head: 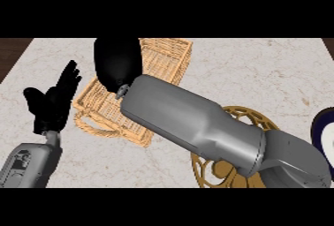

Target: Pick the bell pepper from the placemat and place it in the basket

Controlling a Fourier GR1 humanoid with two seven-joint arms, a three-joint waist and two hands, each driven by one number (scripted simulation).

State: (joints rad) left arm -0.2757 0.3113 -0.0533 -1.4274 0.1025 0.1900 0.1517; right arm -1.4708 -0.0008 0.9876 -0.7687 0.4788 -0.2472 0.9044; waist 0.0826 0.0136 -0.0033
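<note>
The right hand (pixel 117 59) hangs over the left side of the woven basket (pixel 164 59). Its grey forearm (pixel 189 123) slants in from the near right and covers much of the gold scrollwork placemat (pixel 218 171). From where I stand only the black back of that hand shows, so I cannot tell whether it is closed round anything.

The bell pepper shows nowhere, neither on the visible part of the placemat nor in the visible part of the basket. My guess is that it sits hidden inside the right hand. That would put the job at the placing step, with the carry across about done.

The left hand (pixel 53 102) rests at the left, just beside the basket, open with its fingers straight, pointing up and slightly spread. At the right edge of the marble counter (pixel 261 70) a dark-rimmed plate (pixel 326 128) peeks in, well apart from the action.

If the pepper is in that hand, the next move calls for lowering it inside the basket's rim before letting go. It also needs to keep clear of the looped handle (pixel 88 126) at the near left corner.
</note>
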